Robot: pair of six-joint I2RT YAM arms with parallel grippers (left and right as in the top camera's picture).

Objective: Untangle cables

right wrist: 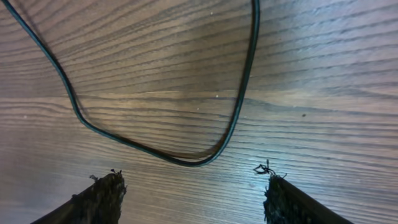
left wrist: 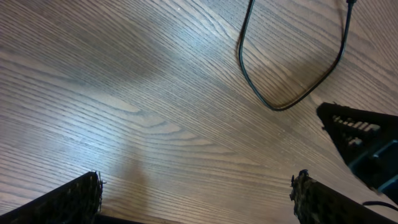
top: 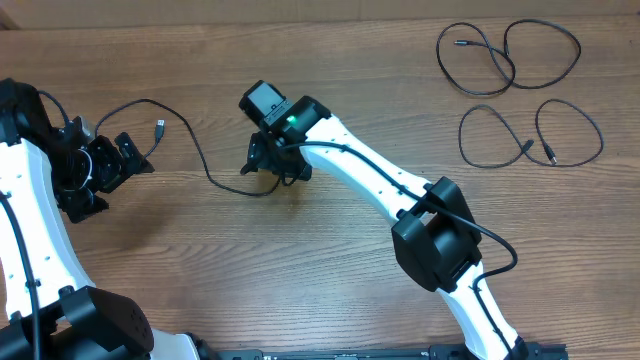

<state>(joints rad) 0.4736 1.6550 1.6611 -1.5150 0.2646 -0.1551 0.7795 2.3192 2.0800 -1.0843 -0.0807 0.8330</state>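
One thin black cable (top: 232, 189) lies on the wooden table, running from beside my left gripper (top: 125, 160) past its small plug (top: 160, 125) to under my right gripper (top: 275, 168). In the right wrist view the cable (right wrist: 186, 162) bends in a loop just ahead of my right gripper (right wrist: 193, 183). The jaws stand apart over bare wood, with nothing between them. The left gripper (left wrist: 196, 190) is wide open over bare table, with the same cable (left wrist: 273, 106) curving ahead of it. Two more cables (top: 510, 65) (top: 527, 147) lie in separate loops at the back right.
The right gripper's black finger (left wrist: 360, 137) juts in at the right edge of the left wrist view. Thick black wires (top: 480, 232) run along the white arms. The table's far edge crosses the top of the overhead view.
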